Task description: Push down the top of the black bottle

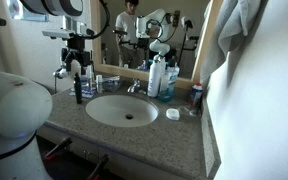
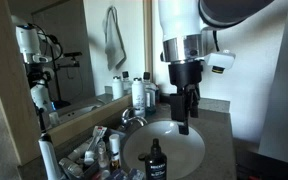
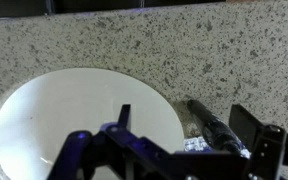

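Closest in an exterior view, the black bottle (image 2: 155, 163) stands upright at the bottom centre of the frame, in front of the sink (image 2: 189, 150), with its foot cut off by the lower edge. The top (image 2: 155, 145) is a thin dark stub, hard to separate from the body. At lower left a clutter of tubes and jars (image 2: 94, 155) is too blurred to name. Just behind, right of centre, the tool (image 2: 186, 118) hangs above the sink, clear of the top. In the wrist view its fingers (image 3: 252, 125) stand apart with nothing clamped, their roots cut off by the bottom edge. A slim black shape, seemingly the bottle (image 3: 220, 130), slants at lower right, its top hidden behind the tool. From across the room in an exterior view, the bottle (image 1: 80, 90) is only a dark sliver left of centre under the tool (image 1: 78, 66); where one ends and the other begins I can't tell. The robot's white arm (image 1: 9, 110) blocks the lower left corner. Farther back are the faucet (image 2: 132, 118), the white bottles (image 2: 139, 92), a blue bottle (image 1: 170, 80), the mirror (image 1: 154, 30) and a hanging towel (image 2: 115, 40).
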You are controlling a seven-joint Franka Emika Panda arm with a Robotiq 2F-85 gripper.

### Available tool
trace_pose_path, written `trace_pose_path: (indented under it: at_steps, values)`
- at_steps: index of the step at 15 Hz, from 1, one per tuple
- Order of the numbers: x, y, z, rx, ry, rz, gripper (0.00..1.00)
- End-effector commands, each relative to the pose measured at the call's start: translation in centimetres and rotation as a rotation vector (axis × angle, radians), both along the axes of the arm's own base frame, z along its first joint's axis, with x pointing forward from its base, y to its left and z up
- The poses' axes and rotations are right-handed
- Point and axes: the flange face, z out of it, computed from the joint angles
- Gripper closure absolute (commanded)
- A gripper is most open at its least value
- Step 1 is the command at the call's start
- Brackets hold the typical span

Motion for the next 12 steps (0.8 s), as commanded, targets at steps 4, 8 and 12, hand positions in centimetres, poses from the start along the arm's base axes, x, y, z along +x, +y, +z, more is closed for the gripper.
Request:
trace_pose_path:
  at_steps: [4,8,12]
  values:
    - [0.2,0.2,0.0,-0.005,0.005,0.013,0.0]
    - [1.7,1.6,0.4,-0.005,0.001,0.105,0.0]
    - [3.4,2.8,1.2,-0.007,-0.013,0.204,0.0]
